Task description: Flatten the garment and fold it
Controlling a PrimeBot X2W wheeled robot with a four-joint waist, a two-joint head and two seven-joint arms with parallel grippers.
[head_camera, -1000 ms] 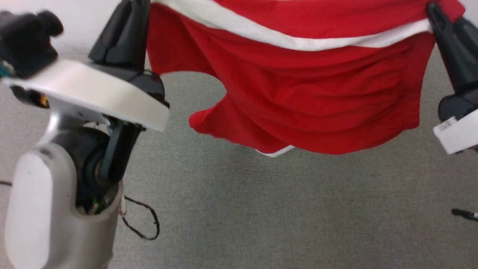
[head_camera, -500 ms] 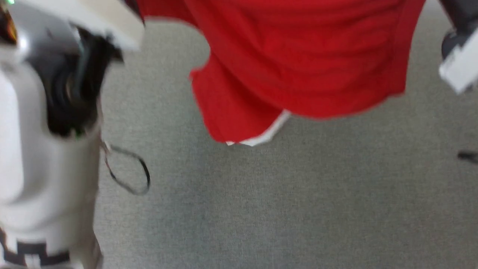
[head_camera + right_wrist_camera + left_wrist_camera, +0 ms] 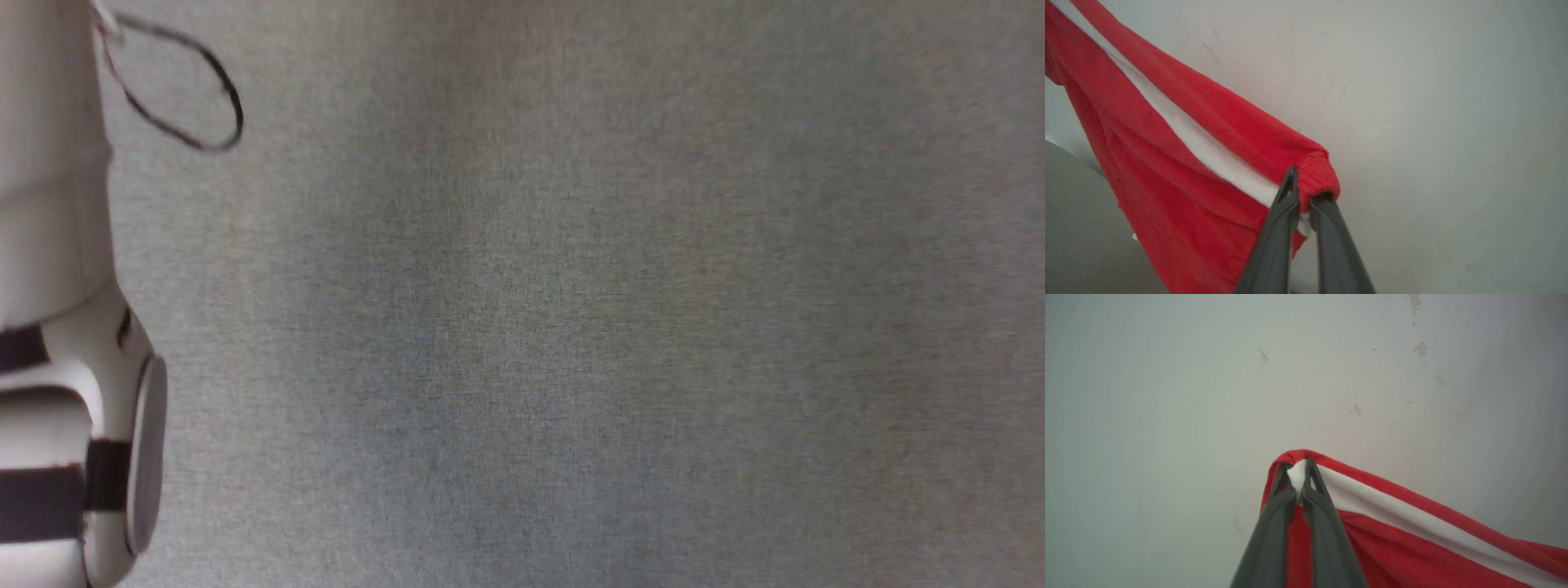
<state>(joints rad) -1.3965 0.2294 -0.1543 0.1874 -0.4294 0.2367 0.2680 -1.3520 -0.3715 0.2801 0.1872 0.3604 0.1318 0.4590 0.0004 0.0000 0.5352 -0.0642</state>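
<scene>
The garment [image 3: 1412,555] is held aloft, clamped at one end by the left gripper [image 3: 1299,473] and trailing toward four o'clock, and at the other end by the right gripper [image 3: 1304,192] and trailing toward ten o'clock, so laying flat and folding are judged not yet done.

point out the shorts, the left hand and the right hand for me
shorts [image 3: 1167,192]: right wrist view, on the red cloth below the white stripe
left hand [image 3: 1297,475]: left wrist view, midway between its fingertips, which pinch a white-striped corner
right hand [image 3: 1305,190]: right wrist view, midway between its fingertips, at the ribbed red edge
</scene>
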